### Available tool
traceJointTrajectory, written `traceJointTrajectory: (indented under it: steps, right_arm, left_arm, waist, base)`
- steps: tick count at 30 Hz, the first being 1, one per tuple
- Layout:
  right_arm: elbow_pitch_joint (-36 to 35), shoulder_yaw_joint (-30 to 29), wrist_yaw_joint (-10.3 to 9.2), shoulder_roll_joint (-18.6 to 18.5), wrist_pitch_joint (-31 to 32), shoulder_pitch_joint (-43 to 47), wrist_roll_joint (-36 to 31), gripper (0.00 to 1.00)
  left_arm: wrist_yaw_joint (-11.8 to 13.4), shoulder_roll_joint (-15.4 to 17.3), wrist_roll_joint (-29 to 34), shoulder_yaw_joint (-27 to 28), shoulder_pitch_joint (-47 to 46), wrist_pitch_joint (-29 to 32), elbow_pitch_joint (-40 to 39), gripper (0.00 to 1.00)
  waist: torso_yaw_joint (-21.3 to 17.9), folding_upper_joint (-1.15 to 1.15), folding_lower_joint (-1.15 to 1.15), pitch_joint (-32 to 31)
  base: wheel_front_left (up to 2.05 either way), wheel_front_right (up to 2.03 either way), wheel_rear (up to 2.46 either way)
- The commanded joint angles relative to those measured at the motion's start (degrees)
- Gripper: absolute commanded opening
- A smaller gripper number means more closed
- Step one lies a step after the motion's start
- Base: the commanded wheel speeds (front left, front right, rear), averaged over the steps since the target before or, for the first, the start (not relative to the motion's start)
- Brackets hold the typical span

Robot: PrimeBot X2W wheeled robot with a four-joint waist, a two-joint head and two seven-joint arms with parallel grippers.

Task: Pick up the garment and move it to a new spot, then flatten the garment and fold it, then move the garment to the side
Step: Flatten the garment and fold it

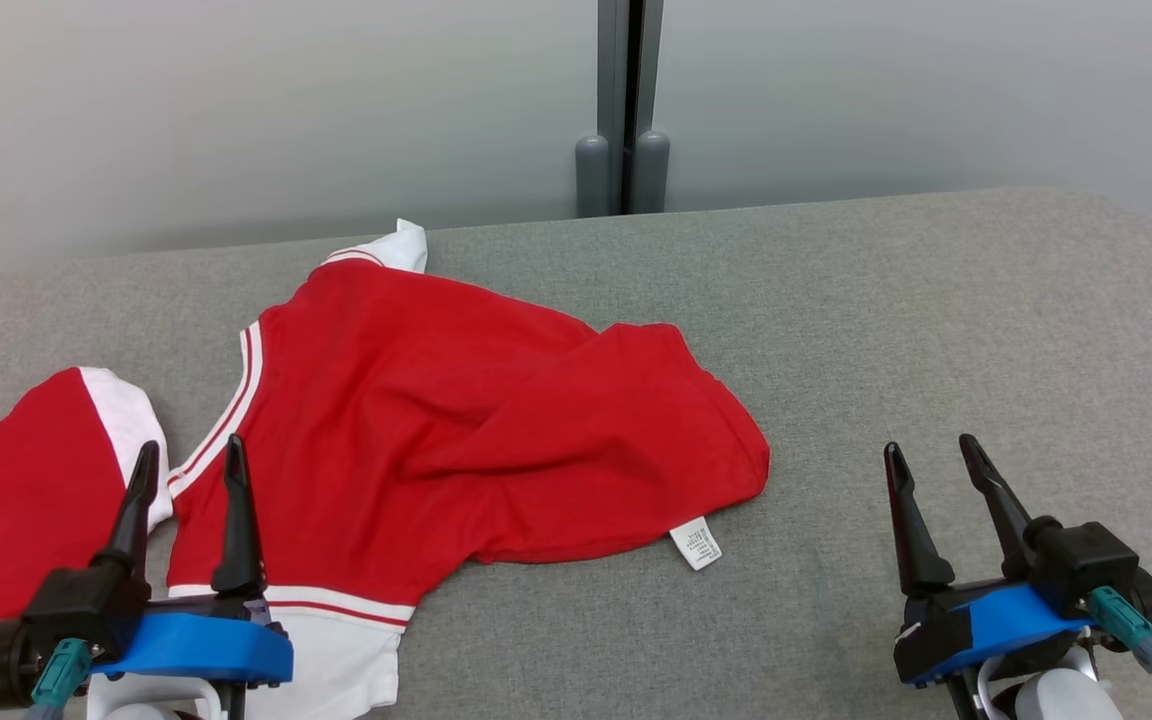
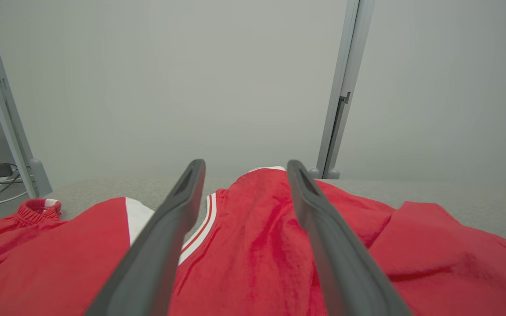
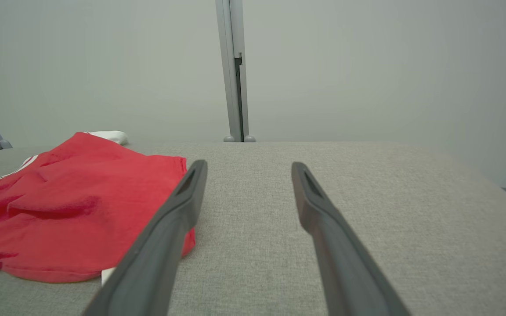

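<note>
Nearest, at the lower left, the left gripper (image 1: pixel 191 445) has its two dark fingers spread wide with nothing clamped between them; they stand over the near left part of the garment (image 1: pixel 456 430), and the tips do not touch the cloth. At the lower right the right gripper (image 1: pixel 929 443) has its fingers just as wide apart, empty, over bare grey table (image 1: pixel 936 320) and well apart from the cloth. The garment is red with white panels and thin red-and-white stripes, and it lies crumpled on the left half of the table. A white banded piece (image 1: pixel 336 650) lies at its near edge beside the left gripper, and a small white care label (image 1: pixel 696 543) sticks out from its near right hem onto the grey fabric. Further left a red and white part (image 1: pixel 36 480) runs off the edge of the head view. At the far edge of the garment a white tip (image 1: pixel 401 245) points toward the back of the table. Beyond the table stand pale wall panels (image 1: pixel 236 100), joined by a grey post (image 1: pixel 623 100) with two rounded feet
</note>
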Motion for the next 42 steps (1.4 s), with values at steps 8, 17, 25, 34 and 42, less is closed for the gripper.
traceJointTrajectory:
  steps: [8, 17, 25, 34, 42]
  right_arm:
    - [1.46, 2.02, 0.03, -0.24, -0.22, -2.38, -0.36, 1.0]
    - [8.93, 6.81, 0.03, -0.26, -0.23, -9.27, -0.52, 1.0]
    - [21.47, 5.7, 0.03, -0.25, -0.22, -12.8, -0.79, 1.0]
    - [32.53, 6.27, 0.03, -0.28, -0.22, -16.19, 1.51, 1.0]
    - [33.55, 7.3, 0.03, -0.31, -0.15, -17.04, 4.71, 0.0]
  left_arm:
    - [-2.43, -2.39, 3.04, 3.01, -0.99, -0.26, 1.09, 1.0]
    - [-4.66, -4.59, 5.6, 4.74, -1.7, -0.27, 1.22, 1.0]
    - [-6.3, -6.07, 7.25, 5.34, -3.22, -0.27, 2.09, 1.0]
    - [-7.41, -7.19, 8.33, 6.3, -4.32, -0.27, 3.21, 1.0]
    - [-7.95, -7.88, 8.94, 7.2, -3.87, -0.27, 3.81, 1.0]
  waist:
    - [0.92, 0.0, 0.0, 0.51]
    - [3.69, 0.0, 0.0, 2.01]
    - [6.85, 0.0, 0.0, 4.07]
    - [8.82, 0.0, 0.0, 5.06]
    - [8.4, 0.0, 0.0, 4.38]
  base:
    - [0.0, 0.0, 0.0]
    - [0.0, 0.0, 0.0]
    - [0.0, 0.0, 0.0]
    - [0.0, 0.0, 0.0]
    - [0.0, 0.0, 0.0]
